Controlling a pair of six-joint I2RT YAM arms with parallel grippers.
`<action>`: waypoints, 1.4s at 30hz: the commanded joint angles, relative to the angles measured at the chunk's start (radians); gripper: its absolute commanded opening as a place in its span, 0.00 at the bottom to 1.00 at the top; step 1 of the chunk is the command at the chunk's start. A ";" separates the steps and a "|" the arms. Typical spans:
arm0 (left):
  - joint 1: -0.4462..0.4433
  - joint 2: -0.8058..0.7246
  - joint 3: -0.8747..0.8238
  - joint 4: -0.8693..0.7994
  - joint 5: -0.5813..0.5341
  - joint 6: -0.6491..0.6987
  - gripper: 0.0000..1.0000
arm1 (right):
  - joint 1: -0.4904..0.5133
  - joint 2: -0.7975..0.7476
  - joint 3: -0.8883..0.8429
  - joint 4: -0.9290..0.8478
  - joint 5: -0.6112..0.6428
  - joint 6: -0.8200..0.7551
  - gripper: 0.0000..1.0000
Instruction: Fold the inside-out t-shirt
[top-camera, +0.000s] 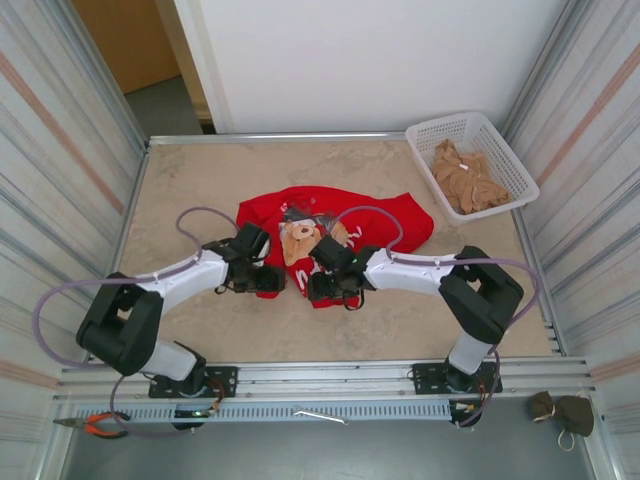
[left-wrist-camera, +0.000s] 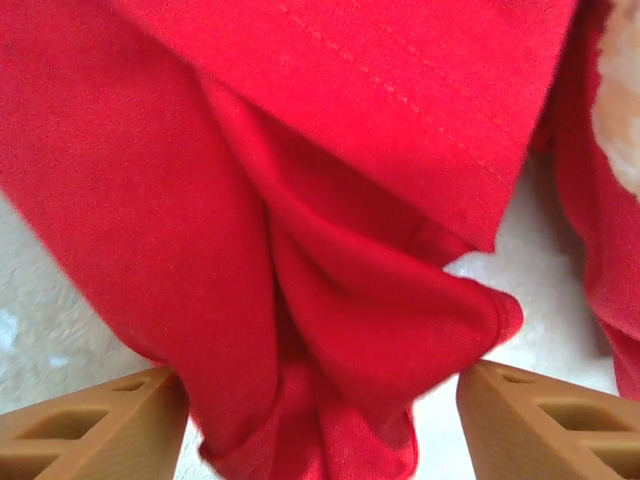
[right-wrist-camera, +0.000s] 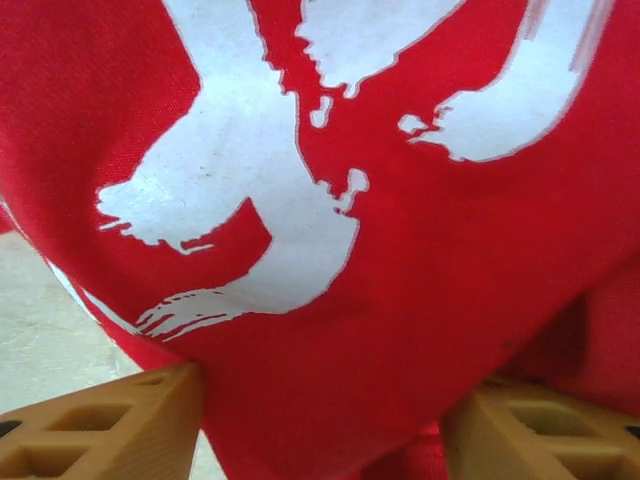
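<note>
Where it bunches, the t-shirt (left-wrist-camera: 330, 200) sits within left end effector (left-wrist-camera: 320, 380).

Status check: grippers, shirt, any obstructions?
Left gripper open, straddling t-shirt fold. Right gripper on its print, grip unclear. Shirt crumpled, not folded. Basket far right, apart.

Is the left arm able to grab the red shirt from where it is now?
Probably yes. A bunched fold of the red t-shirt sits right between its open jaws, one jaw on each side of the cloth, and nothing else is in the way.
</note>
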 joint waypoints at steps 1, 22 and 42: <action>-0.007 0.043 0.014 0.058 -0.026 -0.007 0.68 | -0.010 0.015 0.027 0.021 0.012 0.018 0.30; 0.476 -0.497 0.102 -0.180 0.311 0.040 0.00 | -0.452 -0.532 0.206 -0.348 -0.343 -0.232 0.00; 0.189 -0.224 0.286 -0.096 0.051 0.262 0.71 | -0.463 -0.289 0.111 -0.228 -0.134 -0.288 0.67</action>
